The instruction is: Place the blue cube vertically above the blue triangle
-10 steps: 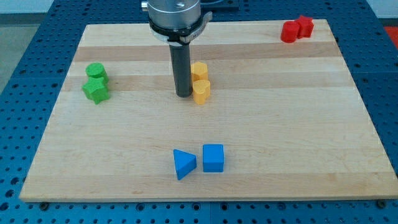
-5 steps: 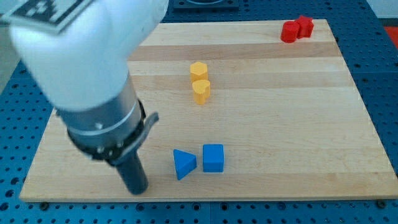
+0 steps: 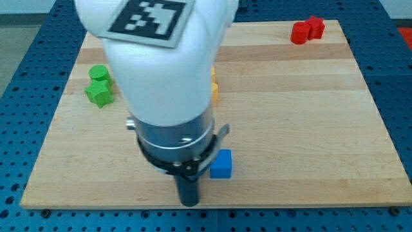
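One blue cube [image 3: 221,164] sits just right of my tip [image 3: 188,203] — slightly higher.

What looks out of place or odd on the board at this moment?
Nothing is damaged or spilled. The arm hides the blue triangle and most of the yellow blocks. My tip sits near the view's bottom edge, below and left of the blue cube.

This looks like a robotics lab to me. My wooden tabletop [image 3: 309,116] sits on a blue perforated mounting plate [image 3: 19,84] with a regular hole grid showing past every edge. The white arm housing [image 3: 161,64] I'm driving carries a black-and-white fiducial marker [image 3: 151,16], typical of tracked experimental rigs.
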Controlling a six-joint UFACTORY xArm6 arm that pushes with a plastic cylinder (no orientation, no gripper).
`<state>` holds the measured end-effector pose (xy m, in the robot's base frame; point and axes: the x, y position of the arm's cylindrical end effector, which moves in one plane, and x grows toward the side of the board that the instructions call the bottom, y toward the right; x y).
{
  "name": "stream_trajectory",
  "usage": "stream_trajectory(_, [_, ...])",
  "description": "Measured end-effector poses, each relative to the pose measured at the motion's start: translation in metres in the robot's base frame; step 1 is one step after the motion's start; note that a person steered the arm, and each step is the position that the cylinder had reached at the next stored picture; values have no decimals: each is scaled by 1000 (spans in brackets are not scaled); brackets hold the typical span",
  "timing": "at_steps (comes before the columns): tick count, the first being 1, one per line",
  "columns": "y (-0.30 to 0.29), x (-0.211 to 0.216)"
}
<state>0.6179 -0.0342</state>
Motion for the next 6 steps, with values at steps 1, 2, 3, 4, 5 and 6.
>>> stream_trajectory(1, [28,0])
stream_trajectory(2, [35,0])
stream_trajectory(3, [35,-6])
stream_trajectory(4, [35,-17])
stream_trajectory(5, [43,-21])
stream_trajectory(6, [46,-29])
